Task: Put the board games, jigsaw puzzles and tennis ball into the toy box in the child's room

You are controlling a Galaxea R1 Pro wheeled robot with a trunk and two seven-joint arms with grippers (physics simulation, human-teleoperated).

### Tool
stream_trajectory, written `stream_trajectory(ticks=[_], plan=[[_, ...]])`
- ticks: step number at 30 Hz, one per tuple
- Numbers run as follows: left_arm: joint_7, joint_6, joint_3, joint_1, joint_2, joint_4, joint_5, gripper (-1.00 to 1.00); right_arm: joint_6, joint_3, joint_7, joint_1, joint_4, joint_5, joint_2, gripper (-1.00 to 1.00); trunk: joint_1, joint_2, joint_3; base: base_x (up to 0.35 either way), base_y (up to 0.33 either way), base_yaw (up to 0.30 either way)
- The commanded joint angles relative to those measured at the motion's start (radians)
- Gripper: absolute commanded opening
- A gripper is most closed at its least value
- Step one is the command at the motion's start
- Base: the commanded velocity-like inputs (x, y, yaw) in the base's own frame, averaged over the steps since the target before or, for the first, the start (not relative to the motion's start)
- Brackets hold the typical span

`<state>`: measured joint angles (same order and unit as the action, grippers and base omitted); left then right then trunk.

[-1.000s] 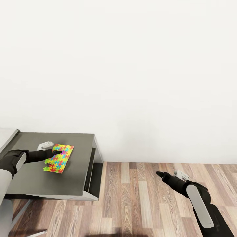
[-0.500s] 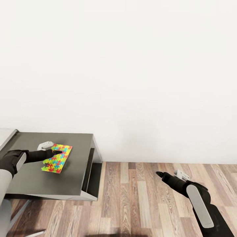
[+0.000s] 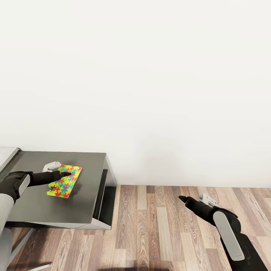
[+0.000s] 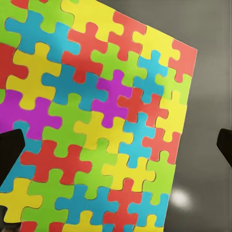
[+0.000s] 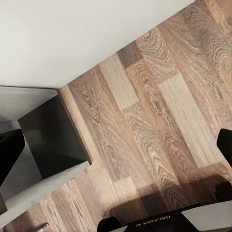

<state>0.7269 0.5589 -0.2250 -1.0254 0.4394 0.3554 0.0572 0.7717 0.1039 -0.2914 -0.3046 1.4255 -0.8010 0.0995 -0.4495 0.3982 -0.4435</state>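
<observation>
A jigsaw puzzle (image 3: 64,181) of yellow, red, blue and green pieces lies on the table's dark-grey corner section (image 3: 37,205). My left gripper (image 3: 63,174) reaches over the far part of the puzzle's left edge, and its black fingers overlap the pattern. In the left wrist view the puzzle (image 4: 96,111) spreads between the two fingertips (image 4: 10,152), which stand far apart, so the gripper (image 4: 116,150) is open. My right gripper (image 3: 183,198) hangs open over the wood floor with nothing between its fingers. Toy box, board games, tennis ball and bed are out of view.
A plain white wall (image 3: 150,75) rises behind the table. Wood-plank floor (image 3: 158,226) stretches to the right of the table's end panel (image 3: 109,188). A sliver of the white table top (image 3: 6,155) shows at far left. The right wrist view looks down on the floor (image 5: 159,111) and the table end (image 5: 53,135).
The whole view has shifted slightly left, table and puzzle with it. The left fingers stay over the puzzle. The right arm has not moved.
</observation>
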Motion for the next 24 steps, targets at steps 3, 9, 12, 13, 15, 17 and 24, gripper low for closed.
stream_trajectory(ticks=[3,9,12,13,15,17,24], plan=[[0.007,0.007,-0.008,-0.001,-0.001,0.001,0.006,1.00,0.002,0.000,-0.009,-0.001,0.001,-0.011,0.000,1.00,-0.001,0.002,-0.002,0.000,0.000,0.000],[0.013,0.008,-0.010,-0.002,0.005,0.029,0.005,1.00,0.002,0.000,-0.009,-0.001,0.001,-0.011,0.000,1.00,-0.001,0.002,-0.002,0.000,0.000,0.000],[0.014,0.015,-0.012,-0.002,0.008,0.070,0.004,1.00,0.001,0.000,-0.009,-0.001,0.001,-0.011,0.000,1.00,-0.001,0.002,-0.002,0.000,0.000,0.000],[0.014,0.020,-0.012,-0.002,0.010,0.083,0.004,1.00,0.001,0.000,-0.009,-0.001,0.001,-0.011,0.000,1.00,-0.001,0.002,-0.002,0.000,0.000,0.000],[0.014,0.026,-0.012,-0.002,0.011,0.094,0.004,1.00,0.002,0.000,-0.009,-0.001,0.001,-0.011,0.000,1.00,-0.001,0.002,-0.002,0.000,0.000,0.000],[0.013,0.033,-0.013,-0.002,0.012,0.103,0.004,1.00,0.002,0.000,-0.009,-0.001,0.001,-0.011,0.000,1.00,-0.001,0.002,-0.002,0.000,0.000,0.000],[0.002,0.043,-0.014,-0.002,0.032,0.115,0.007,1.00,0.002,0.000,-0.009,-0.001,0.001,-0.011,0.000,1.00,-0.001,0.002,-0.002,0.000,0.000,0.000]])
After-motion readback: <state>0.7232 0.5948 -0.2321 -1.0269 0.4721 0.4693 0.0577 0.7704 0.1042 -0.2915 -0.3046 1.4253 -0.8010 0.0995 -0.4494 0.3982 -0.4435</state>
